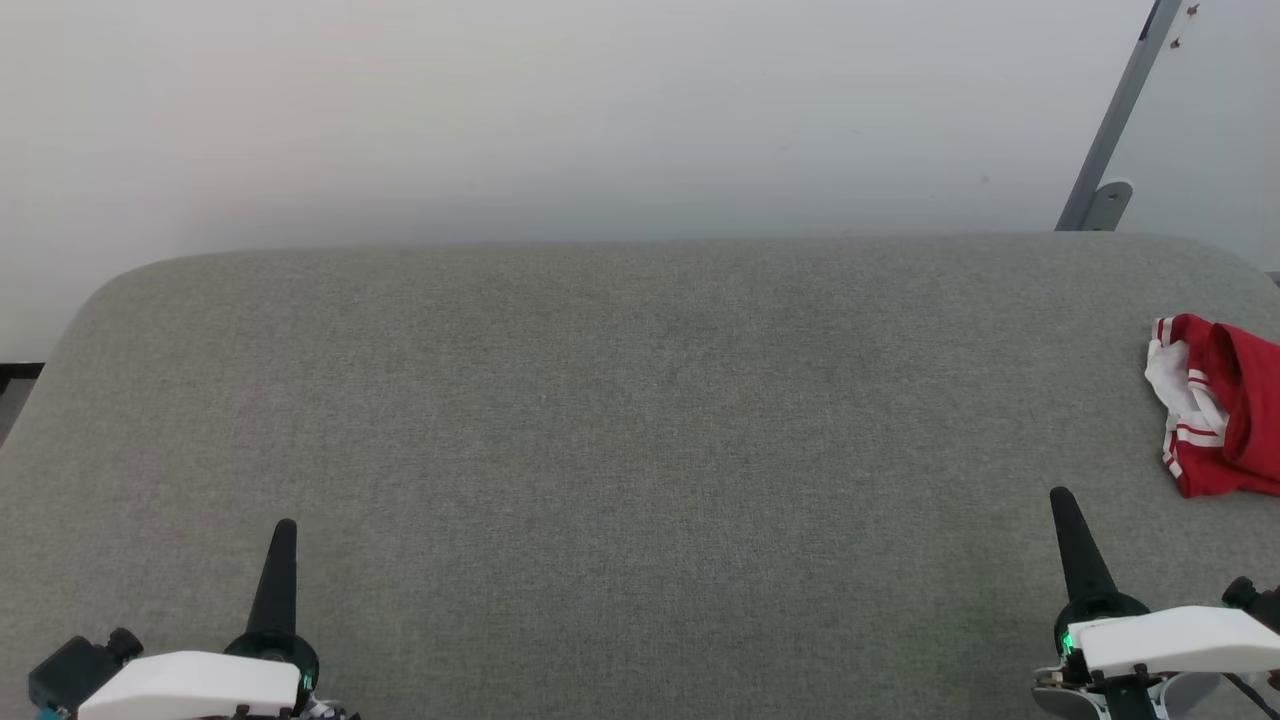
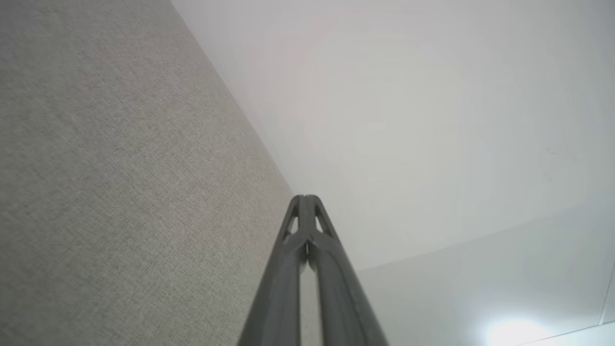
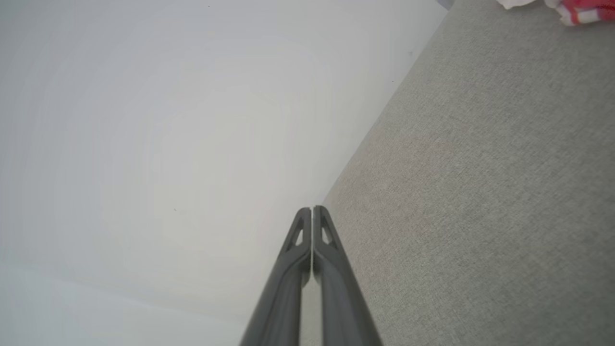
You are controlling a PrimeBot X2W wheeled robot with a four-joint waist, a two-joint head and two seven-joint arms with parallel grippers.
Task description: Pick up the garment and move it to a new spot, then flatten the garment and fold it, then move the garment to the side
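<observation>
The garment (image 1: 1220,415), red with white and red-striped trim, lies crumpled at the far right edge of the grey fabric surface (image 1: 620,420), cut off by the head view's border. A corner of the garment (image 3: 584,10) shows at the top right of the right wrist view. My right gripper (image 1: 1062,498) is shut and empty at the lower right, a short way in front and to the left of the garment; its tips (image 3: 312,210) press together. My left gripper (image 1: 285,526) is shut and empty at the lower left, tips (image 2: 304,198) closed, far from the garment.
A pale wall (image 1: 600,110) rises behind the surface's far edge. A grey metal bracket and slanted bar (image 1: 1110,150) stands at the back right corner. The surface's corners are rounded, and its left edge drops off near a dark strip (image 1: 18,372).
</observation>
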